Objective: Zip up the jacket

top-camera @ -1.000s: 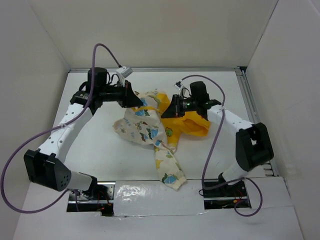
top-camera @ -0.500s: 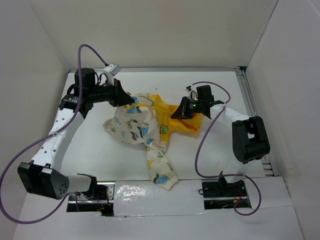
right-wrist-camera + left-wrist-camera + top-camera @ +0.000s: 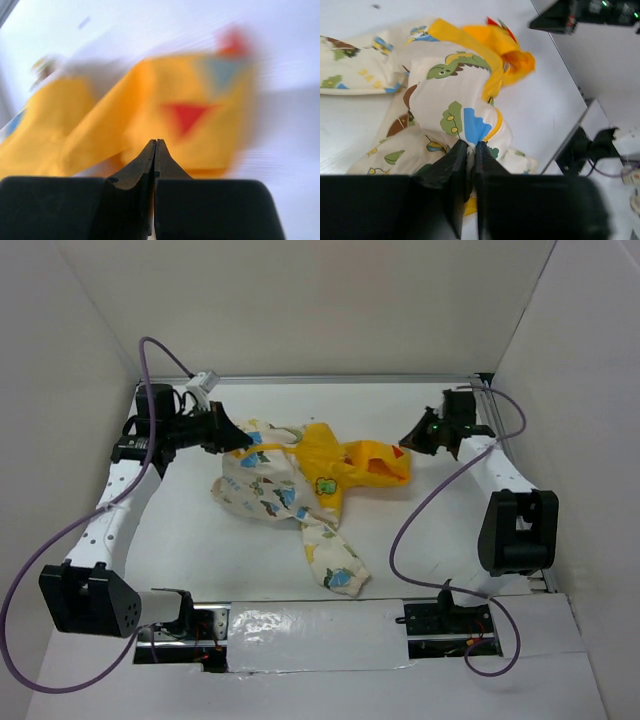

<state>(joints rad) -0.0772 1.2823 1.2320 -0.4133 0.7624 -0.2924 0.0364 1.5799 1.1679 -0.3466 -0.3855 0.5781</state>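
The jacket (image 3: pixel 275 490) lies crumpled on the white table, cream with cartoon prints, with its yellow hood (image 3: pixel 375 462) spread to the right and one sleeve (image 3: pixel 335 565) trailing toward the near edge. My left gripper (image 3: pixel 240 438) is at the jacket's far left edge. In the left wrist view it (image 3: pixel 468 145) is shut on a fold of the jacket's (image 3: pixel 455 90) cream fabric. My right gripper (image 3: pixel 405 438) hangs just right of the hood, apart from it. In the blurred right wrist view it (image 3: pixel 155 142) is shut on nothing, and the hood (image 3: pixel 190 115) with its red triangle lies beyond.
White walls close in the table at the back and both sides. A metal rail (image 3: pixel 500 460) runs along the right edge. Purple cables (image 3: pixel 420 510) loop from both arms. The arm bases and taped plates (image 3: pixel 310 625) sit at the near edge.
The right gripper has drawn back to the far right, away from the yellow hood. The left gripper has moved left with the jacket edge, and the jacket has shifted and spread.
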